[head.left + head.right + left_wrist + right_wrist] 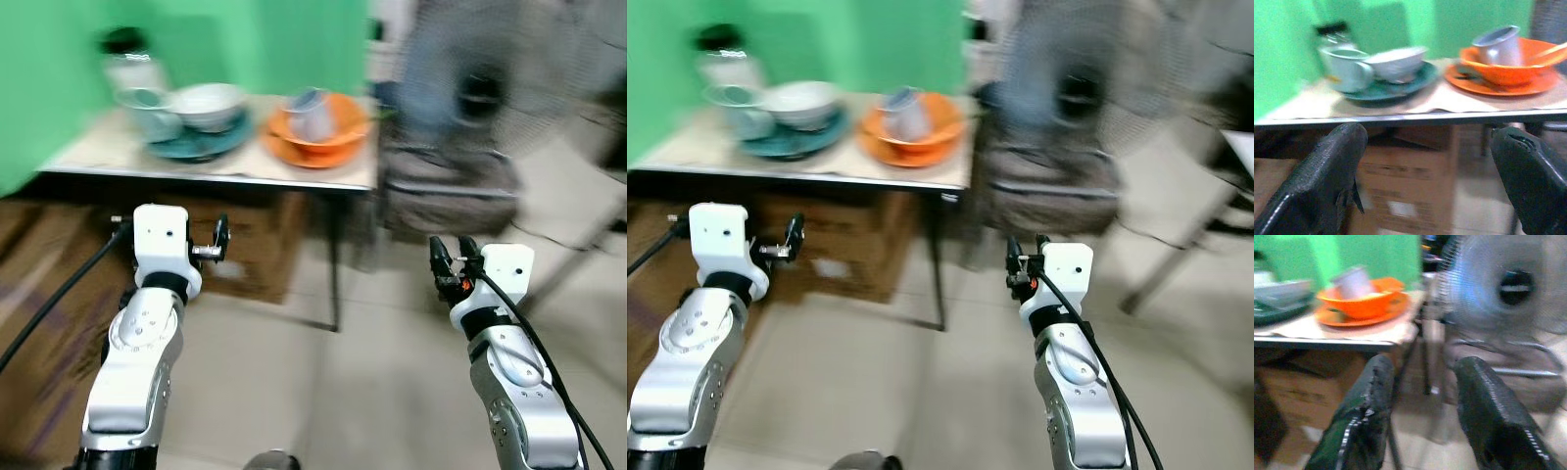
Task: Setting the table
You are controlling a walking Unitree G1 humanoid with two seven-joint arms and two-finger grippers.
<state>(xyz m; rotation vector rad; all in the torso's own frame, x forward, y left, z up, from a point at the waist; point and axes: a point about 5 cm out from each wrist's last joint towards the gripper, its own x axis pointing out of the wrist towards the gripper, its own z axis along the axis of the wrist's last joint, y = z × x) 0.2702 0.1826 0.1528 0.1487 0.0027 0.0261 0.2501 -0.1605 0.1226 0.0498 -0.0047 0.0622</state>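
Green wall (245, 39): standing behind the table as a backdrop; I am facing it while walking, so everything is blurring.
Fan (485, 93): big floor fan sitting to the right of the table, off my path.
Table (196, 166): low, pale-topped, near me but not within reach, my grippers staying above its top; I judge the approach is the step in hand.
Cardboard box (1405, 161): tucked under the table, likely stored out of the way.
Teal plate (1396, 88): sitting left on the table, carrying the white bowl (1398, 61); stacked, not yet laid out.
Orange plate (1498, 83): sitting right on the table, carrying the orange bowl (1508, 63); a second stack waiting.
Pale mug (1347, 68): sitting on the teal plate's left edge, touching the white bowl.
Jar (127, 64): dark-lidded, standing behind the mug.
Grey cup (1498, 44): tilting inside the orange bowl, nested for carrying I judge.
Left gripper (1430, 166): I am holding it out level, fingers spread wide, gripping nothing, pointing at the table edge.
Right gripper (1422, 401): I am holding it raised toward the table's right end, fingers apart and empty.
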